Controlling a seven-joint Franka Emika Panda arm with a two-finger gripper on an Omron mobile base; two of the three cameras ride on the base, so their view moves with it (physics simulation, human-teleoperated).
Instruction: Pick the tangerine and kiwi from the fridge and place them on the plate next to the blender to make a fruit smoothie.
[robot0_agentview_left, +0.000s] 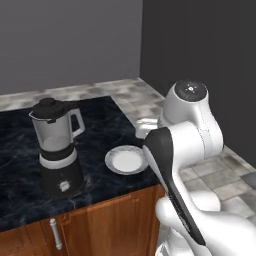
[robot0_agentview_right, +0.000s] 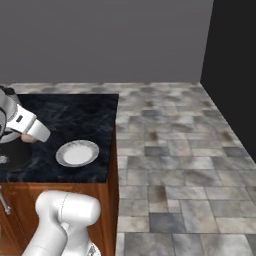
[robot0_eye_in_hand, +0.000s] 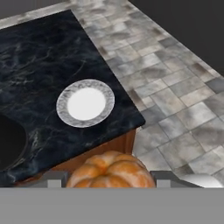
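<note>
Glossy black marble counter (robot0_agentview_left: 100, 130), clear-jarred blender (robot0_agentview_left: 56, 147), matt white plate (robot0_eye_in_hand: 85, 103), wood cabinet (robot0_agentview_left: 110, 225).

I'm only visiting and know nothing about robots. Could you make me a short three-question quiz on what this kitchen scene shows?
1. True or false: the plate already has fruit on it.
2. What does the end effector hold: A) kiwi, B) tangerine, C) nothing?
3. Which appliance stands beside the plate on the dark counter?

Key:
1. False, it is bare.
2. B.
3. The blender.
</note>
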